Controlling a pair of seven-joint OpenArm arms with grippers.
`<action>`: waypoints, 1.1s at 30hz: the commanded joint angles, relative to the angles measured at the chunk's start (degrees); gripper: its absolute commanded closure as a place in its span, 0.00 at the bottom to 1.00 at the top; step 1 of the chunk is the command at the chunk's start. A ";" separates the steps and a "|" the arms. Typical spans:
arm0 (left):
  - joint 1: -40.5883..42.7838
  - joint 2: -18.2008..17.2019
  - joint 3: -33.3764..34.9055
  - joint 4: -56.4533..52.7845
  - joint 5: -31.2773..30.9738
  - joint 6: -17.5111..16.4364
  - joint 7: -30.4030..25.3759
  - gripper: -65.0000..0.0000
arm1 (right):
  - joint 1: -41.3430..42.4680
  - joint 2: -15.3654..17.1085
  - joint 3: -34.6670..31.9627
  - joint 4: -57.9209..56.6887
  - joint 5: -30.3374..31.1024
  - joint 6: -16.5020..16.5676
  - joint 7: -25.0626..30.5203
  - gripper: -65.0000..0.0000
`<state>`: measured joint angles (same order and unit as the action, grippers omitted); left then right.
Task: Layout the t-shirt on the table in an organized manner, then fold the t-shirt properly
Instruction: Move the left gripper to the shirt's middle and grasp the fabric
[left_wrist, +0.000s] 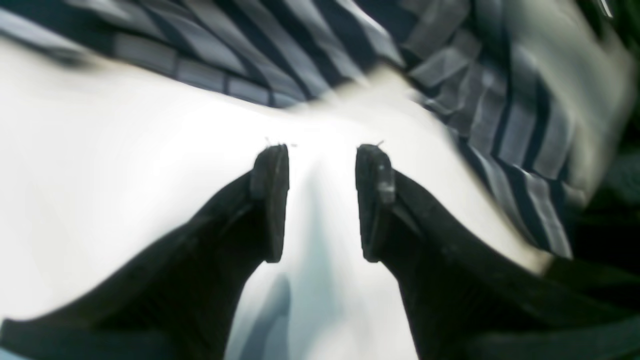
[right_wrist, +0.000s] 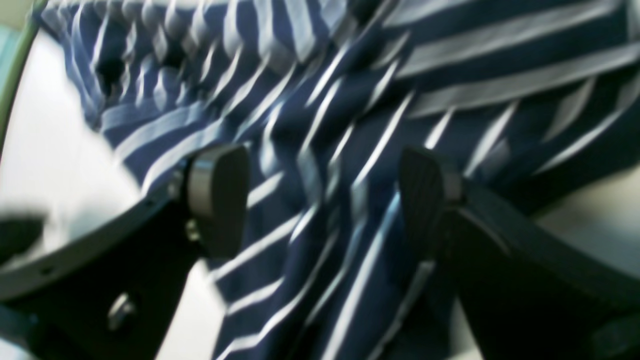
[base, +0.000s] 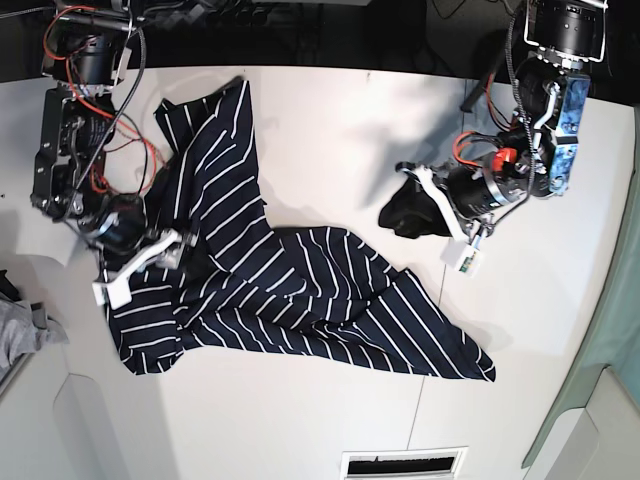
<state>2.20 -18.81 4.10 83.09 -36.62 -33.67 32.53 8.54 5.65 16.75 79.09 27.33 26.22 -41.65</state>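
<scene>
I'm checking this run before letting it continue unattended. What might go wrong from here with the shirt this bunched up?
1. The t-shirt lies twisted and rumpled on the table; folding now would likely lock in the creases.
2. The right gripper is open right over layered folds, so closing may pinch several layers instead of one edge.
3. The left gripper is open over bare table, away from the cloth, so it may close on nothing.

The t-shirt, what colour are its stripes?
White, thin stripes on the dark navy t-shirt, clearest in the base view.

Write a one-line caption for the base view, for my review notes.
Crumpled navy white-striped fabric t-shirt sprawls across the white table; right gripper open over it, left gripper open, apart.
</scene>
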 joint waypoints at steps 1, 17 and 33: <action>-1.99 -1.16 -0.15 0.90 0.07 1.05 -2.34 0.62 | -0.72 -0.15 0.11 2.95 2.45 1.81 1.31 0.30; -14.62 -3.74 10.95 -13.53 16.15 14.01 -20.48 0.56 | -13.55 -10.93 -10.97 8.41 -4.57 3.08 6.05 0.30; -14.53 -1.70 21.29 -14.67 30.86 22.53 -27.63 0.56 | -15.08 -10.95 -14.49 -2.10 -14.34 -3.08 14.67 0.30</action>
<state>-11.16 -20.23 25.54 67.64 -5.58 -11.35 6.35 -6.48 -5.26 2.33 77.34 14.13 24.25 -24.60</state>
